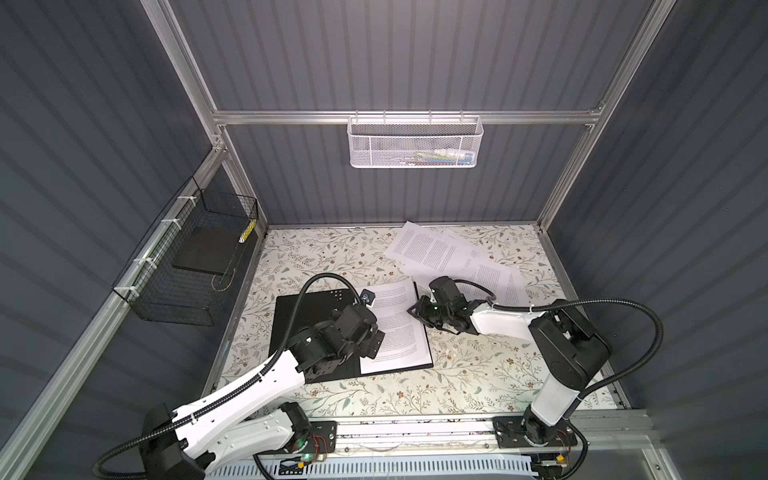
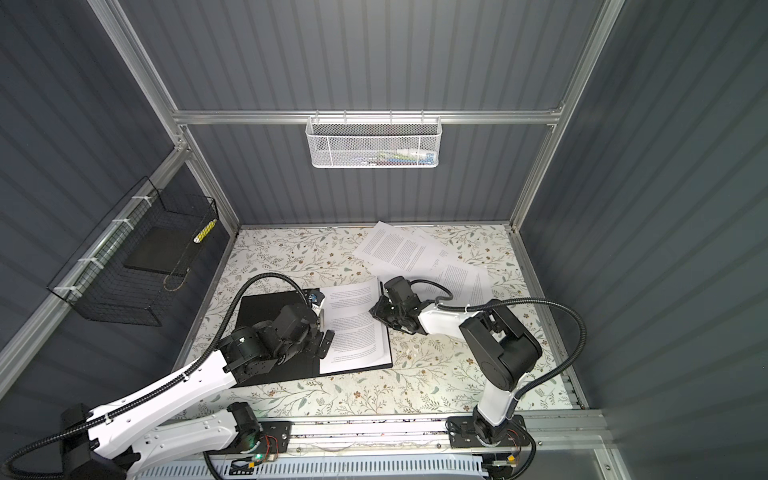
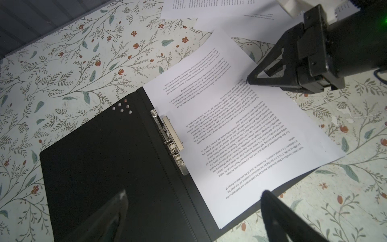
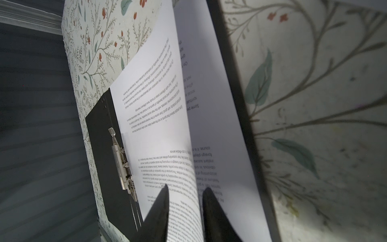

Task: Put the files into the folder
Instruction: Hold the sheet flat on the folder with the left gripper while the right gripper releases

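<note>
In both top views I see the thin open folder (image 1: 303,316), black inside, flat on the floral table (image 1: 478,374). Printed white sheets (image 1: 401,332) lie on its right half, with more loose sheets (image 1: 432,249) behind.

Left wrist: my left gripper (image 3: 194,192) hangs spread wide above the folder.

Right wrist: my right gripper (image 4: 185,190) stands narrowly parted, with the top sheet (image 4: 155,125) curling up between its fingers.

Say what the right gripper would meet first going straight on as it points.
Likely the white printed paper sheet, whose lifted edge lies between the right gripper's parted jaws, over the black folder; depth unclear.
</note>
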`<state>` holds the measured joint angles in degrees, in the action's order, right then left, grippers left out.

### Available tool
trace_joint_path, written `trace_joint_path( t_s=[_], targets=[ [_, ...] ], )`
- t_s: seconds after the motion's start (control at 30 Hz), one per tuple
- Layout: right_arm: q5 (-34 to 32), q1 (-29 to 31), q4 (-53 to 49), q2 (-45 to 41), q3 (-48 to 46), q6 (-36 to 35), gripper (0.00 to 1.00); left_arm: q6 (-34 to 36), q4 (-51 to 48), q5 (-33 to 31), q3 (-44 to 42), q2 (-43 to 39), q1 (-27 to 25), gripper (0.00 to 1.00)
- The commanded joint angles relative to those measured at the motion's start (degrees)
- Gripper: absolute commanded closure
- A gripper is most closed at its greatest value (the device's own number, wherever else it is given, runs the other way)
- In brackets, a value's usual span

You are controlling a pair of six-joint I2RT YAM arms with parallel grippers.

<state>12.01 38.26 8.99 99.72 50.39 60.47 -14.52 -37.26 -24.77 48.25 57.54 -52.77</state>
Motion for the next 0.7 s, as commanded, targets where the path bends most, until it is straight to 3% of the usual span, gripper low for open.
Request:
trace_joint_path(
  t_s=[0.0, 0.27, 0.67],
  targets=[
    [-0.8, 0.5, -0.8, 0.5, 0.8, -0.1, 0.63, 0.9, 0.1, 0.4, 0.0, -0.5, 0.2, 0.0],
    [-2.3, 1.3, -4.5, 0.4, 2.3, -0.6, 0.46, 1.0, 0.1, 0.4, 0.0, -0.7, 0.2, 0.0],
    [-3.4, 1.8, -8.5, 1.2, 3.9, -0.7, 0.41, 1.1, 0.1, 0.4, -0.1, -0.8, 0.2, 0.0]
  ],
)
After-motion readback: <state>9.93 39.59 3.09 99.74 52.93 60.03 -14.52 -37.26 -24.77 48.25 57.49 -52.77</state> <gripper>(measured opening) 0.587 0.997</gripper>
